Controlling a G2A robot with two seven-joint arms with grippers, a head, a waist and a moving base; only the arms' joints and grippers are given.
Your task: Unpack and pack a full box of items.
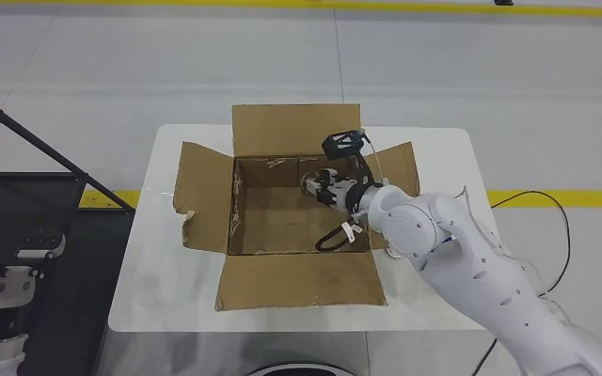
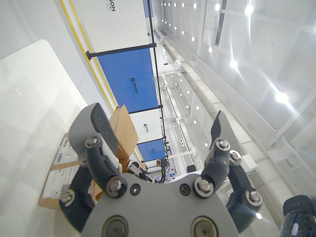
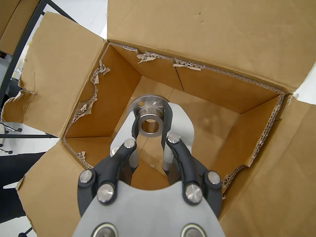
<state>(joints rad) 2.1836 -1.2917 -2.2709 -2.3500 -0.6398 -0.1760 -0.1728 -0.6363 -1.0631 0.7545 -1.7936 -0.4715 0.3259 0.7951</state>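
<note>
An open cardboard box (image 1: 254, 282) stands on the white table (image 1: 146, 282) with its four flaps spread out; its torn rim (image 3: 93, 99) and brown floor (image 3: 209, 122) show in the right wrist view. My right gripper (image 3: 150, 122) hangs over the box's far right part, shut on a metal flanged bushing (image 3: 149, 119), a steel collar with a round flange behind it. From above, that gripper (image 1: 315, 183) and the metal part (image 1: 308, 183) sit just inside the far wall. My left gripper (image 2: 160, 124) is open, holds nothing, and points up toward the ceiling beside the box (image 2: 61, 168).
A black frame and rack (image 1: 38, 235) stand left of the table. The dark object (image 1: 342, 143) near the box's far right corner is my right wrist's camera mount. Bare table lies left of and in front of the box.
</note>
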